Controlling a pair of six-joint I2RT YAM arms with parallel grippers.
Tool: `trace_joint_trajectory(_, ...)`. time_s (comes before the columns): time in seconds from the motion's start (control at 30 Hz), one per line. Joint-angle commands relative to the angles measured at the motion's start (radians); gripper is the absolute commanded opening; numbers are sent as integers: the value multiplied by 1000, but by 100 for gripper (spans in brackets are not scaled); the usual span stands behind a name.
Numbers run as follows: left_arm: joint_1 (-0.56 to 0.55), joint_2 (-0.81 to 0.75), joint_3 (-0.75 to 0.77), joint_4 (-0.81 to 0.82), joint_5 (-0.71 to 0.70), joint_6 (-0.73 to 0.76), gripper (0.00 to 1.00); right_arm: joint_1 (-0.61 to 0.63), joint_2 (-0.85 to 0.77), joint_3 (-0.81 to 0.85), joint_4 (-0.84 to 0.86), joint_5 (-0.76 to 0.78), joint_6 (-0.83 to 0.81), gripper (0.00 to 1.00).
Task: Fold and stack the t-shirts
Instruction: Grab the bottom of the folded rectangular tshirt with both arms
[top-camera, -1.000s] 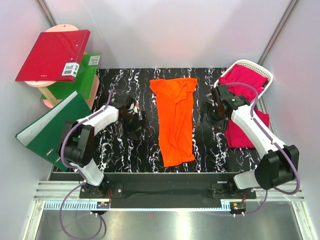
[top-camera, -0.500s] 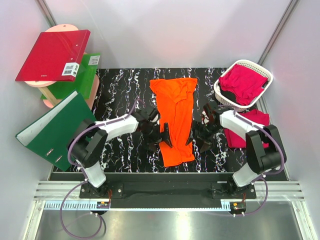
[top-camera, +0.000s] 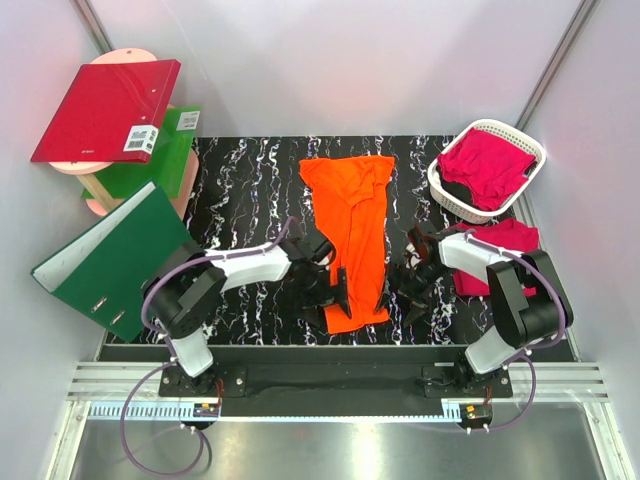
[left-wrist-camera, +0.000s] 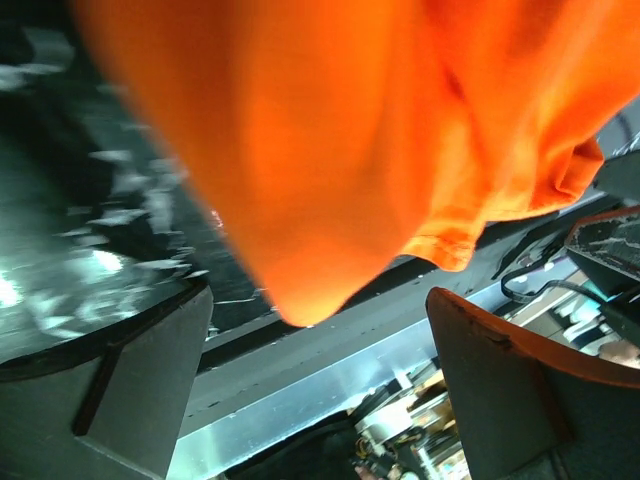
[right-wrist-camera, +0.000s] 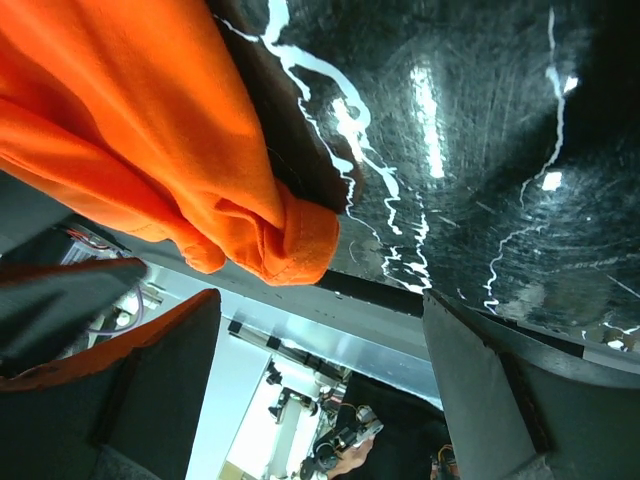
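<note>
The bright orange t-shirt (top-camera: 353, 235) lies lengthwise down the middle of the black marbled table, folded narrow. My left gripper (top-camera: 332, 297) is open at its near left corner; in the left wrist view the orange hem (left-wrist-camera: 330, 150) hangs just beyond the spread fingers (left-wrist-camera: 510, 390). My right gripper (top-camera: 405, 290) is open at the shirt's near right corner, whose hem (right-wrist-camera: 200, 190) sits just beyond its fingers (right-wrist-camera: 150, 390). Magenta-pink t-shirts fill the white basket (top-camera: 525, 148) as a heap (top-camera: 490, 165), and one (top-camera: 495, 255) lies on the table at the right.
A red ring binder (top-camera: 108, 108) and green binders (top-camera: 110, 255) stand at the left by a wooden spool. The table's near edge (top-camera: 330, 352) and metal rail lie just below both grippers.
Both grippers have moved from beside the shirt's middle toward the near edge, closing in on its near corners. The right arm has drawn back from the basket. The shirt has not moved.
</note>
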Motion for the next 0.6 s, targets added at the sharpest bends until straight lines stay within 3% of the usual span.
trace_joint_trajectory(0.0,-36,59,72,34,-16,-5,91,-2,26,19,31,-25,-27,89)
trace_joint_trajectory(0.07,-41,76,82,34,-15,-4,83,-3,52,23,56,-53,-24,88)
trace_joint_trajectory(0.1,-41,80,84,34,-10,-1,65,-2,60,29,65,-63,-24,86)
trace_joint_trajectory(0.17,-42,91,84,32,-6,6,44,-2,92,40,82,-85,-27,76)
trace_joint_trajectory(0.2,-41,93,86,29,-2,7,23,-2,102,54,85,-97,-28,67)
trace_joint_trajectory(0.27,-40,100,93,11,-2,21,2,-2,138,69,87,-117,-34,46)
trace_joint_trajectory(0.3,-39,100,101,-1,-12,27,0,-2,147,83,88,-117,-33,24)
trace_joint_trajectory(0.43,-1,68,127,-83,-54,67,0,-2,159,117,87,-155,-27,0)
trace_joint_trajectory(0.57,45,-11,153,-135,-91,94,0,-2,120,163,61,-179,-20,0)
